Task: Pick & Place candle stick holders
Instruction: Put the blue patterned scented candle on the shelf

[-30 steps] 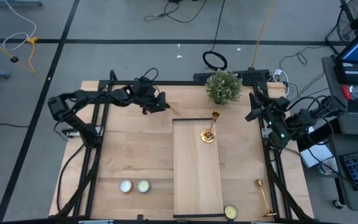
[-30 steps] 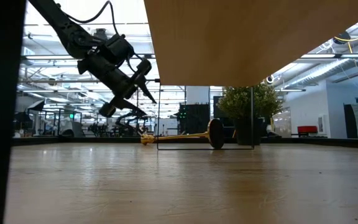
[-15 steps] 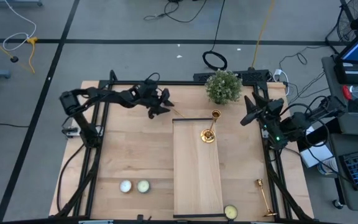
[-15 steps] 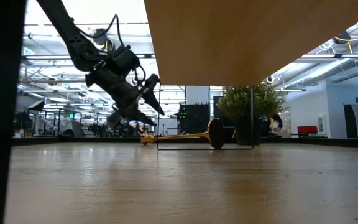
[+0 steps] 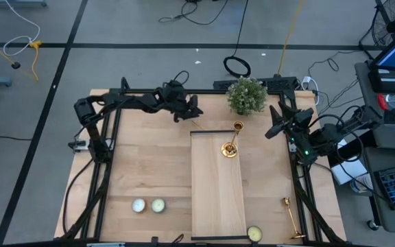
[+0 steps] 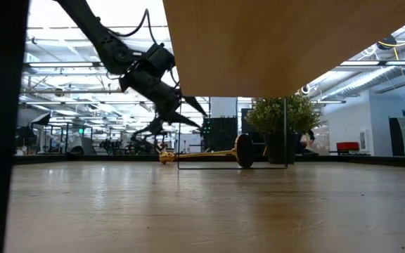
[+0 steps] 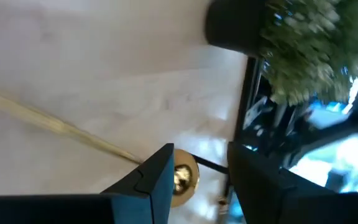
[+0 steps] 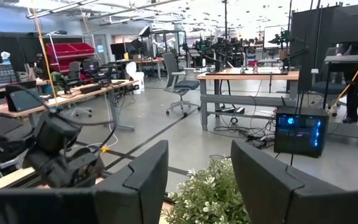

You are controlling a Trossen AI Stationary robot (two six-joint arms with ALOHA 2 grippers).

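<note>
One gold candlestick (image 5: 232, 139) stands on the raised wooden plank (image 5: 218, 199). A second (image 6: 209, 154) lies on the table at the far side. Its thin stem (image 5: 193, 123) sticks out past the plank's far left corner and its round base (image 6: 245, 150) lies under the plank. The stem also shows in the left wrist view (image 7: 61, 127). A third (image 5: 291, 218) lies on the table at the near right. My left gripper (image 5: 195, 110) is open and empty, hanging above the second candlestick's stem (image 6: 201, 116). My right gripper (image 5: 271, 129) is open and empty at the table's right edge.
A potted plant (image 5: 246, 95) stands at the far edge, right of my left gripper. Two pale candles (image 5: 147, 204) sit at the near left and one (image 5: 254, 234) beside the plank's near right corner. The plank's black frame legs (image 6: 179, 133) stand by the lying candlestick.
My left gripper has moved toward the table's right edge and a little toward the far edge, coming over the lying candlestick's stem. It has risen slightly, and its fingers have tipped from pointing steeply down to a flatter slant. The candlesticks have not moved.
</note>
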